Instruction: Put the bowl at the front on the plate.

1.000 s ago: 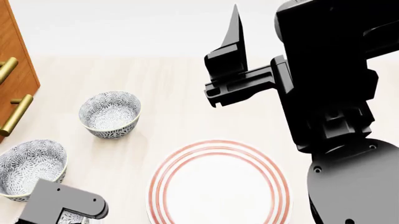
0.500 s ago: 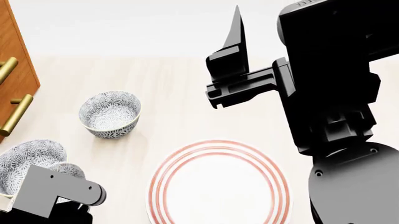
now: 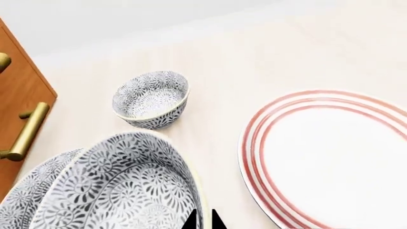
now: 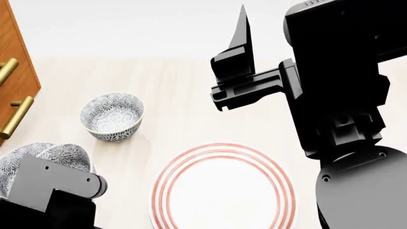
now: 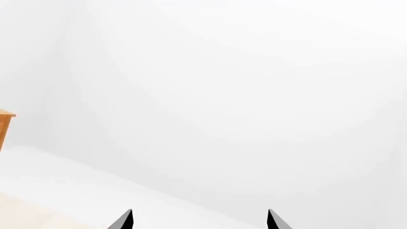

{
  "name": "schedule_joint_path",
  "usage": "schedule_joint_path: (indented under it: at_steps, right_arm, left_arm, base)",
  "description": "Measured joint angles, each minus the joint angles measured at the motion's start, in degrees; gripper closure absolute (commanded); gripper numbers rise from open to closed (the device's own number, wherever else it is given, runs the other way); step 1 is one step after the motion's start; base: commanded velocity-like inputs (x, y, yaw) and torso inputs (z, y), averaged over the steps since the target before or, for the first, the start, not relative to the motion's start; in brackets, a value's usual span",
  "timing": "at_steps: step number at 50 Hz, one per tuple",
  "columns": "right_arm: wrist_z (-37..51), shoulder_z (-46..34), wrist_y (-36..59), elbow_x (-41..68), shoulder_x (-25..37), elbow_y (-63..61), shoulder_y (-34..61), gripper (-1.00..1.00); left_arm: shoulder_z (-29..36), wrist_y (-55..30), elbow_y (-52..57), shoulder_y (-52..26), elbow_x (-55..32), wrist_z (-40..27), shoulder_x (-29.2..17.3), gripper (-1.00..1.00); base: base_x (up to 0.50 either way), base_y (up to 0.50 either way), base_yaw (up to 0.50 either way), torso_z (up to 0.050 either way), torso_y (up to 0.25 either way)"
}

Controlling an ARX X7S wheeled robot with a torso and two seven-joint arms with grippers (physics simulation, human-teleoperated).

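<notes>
Left gripper (image 3: 202,220) low at near left, fingertips nearly together, pinching bowl rim. Right gripper (image 5: 198,220) raised at right, fingers spread apart, holding nothing.

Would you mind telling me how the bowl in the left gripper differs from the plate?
The bowl is deep and covered in grey-blue flowers; the plate is flat and white with red rings. The bowl is narrower than the plate. The bowl sits tilted at the left gripper; the plate lies flat, empty. Both are round.
</notes>
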Motion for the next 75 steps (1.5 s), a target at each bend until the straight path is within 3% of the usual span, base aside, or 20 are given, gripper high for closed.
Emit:
schedule_joint_path:
  at_steps: [43,75]
  right_arm:
    - [0.57,-0.74,-0.65,0.66,0.92,0.16,0.42,-1.00]
    - [0.87,-0.99,-2.38,1.03,1.06,0.34,0.85,-1.00]
  left_arm:
    - [2.25,3.42,4.26,-7.07,6.19,4.46,0.41,1.00]
    - [4.43,2.70,2.65,-17.94,7.29,10.17,2.57,1.00]
  base:
    - [0.00,0.00,0.00,0.000,0.000]
    - [0.00,0.00,0.00,0.000,0.001]
